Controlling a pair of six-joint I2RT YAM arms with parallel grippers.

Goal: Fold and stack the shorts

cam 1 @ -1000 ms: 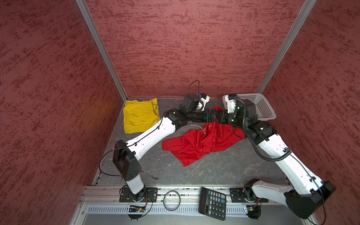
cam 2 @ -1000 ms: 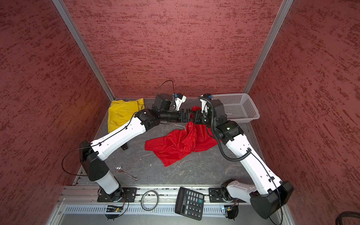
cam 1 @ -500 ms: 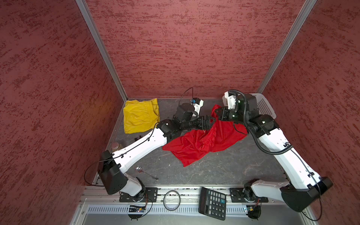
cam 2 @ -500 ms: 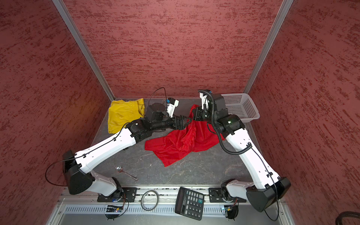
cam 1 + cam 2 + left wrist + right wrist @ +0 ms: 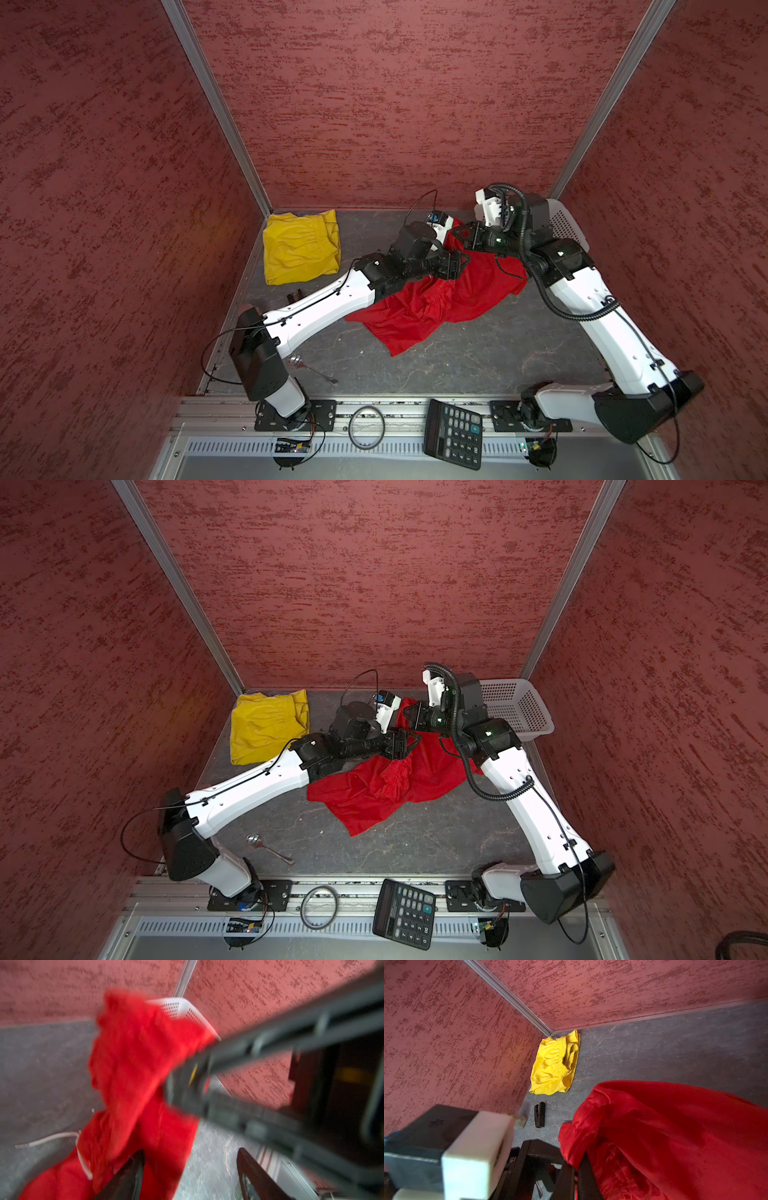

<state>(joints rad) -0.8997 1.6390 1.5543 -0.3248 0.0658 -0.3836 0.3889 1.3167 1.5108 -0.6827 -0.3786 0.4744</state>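
In a top view the red shorts (image 5: 436,299) are mostly a crumpled heap in the middle of the table (image 5: 478,361). One edge is hauled up toward the back by the right gripper (image 5: 459,236), which is pinched tight on it. My guess is it's lifting that end so the other arm can grab a second spot and spread the thing flat. The yellow shorts (image 5: 299,249) look folded in the far left corner, well apart, probably the stack base. The left wrist view is blurry, but the left gripper (image 5: 187,1174) has its jaws spread with red fabric hanging between them, not clamped. In the right wrist view the cloth bunches out right at the pressed-together tips and drapes down beside them.
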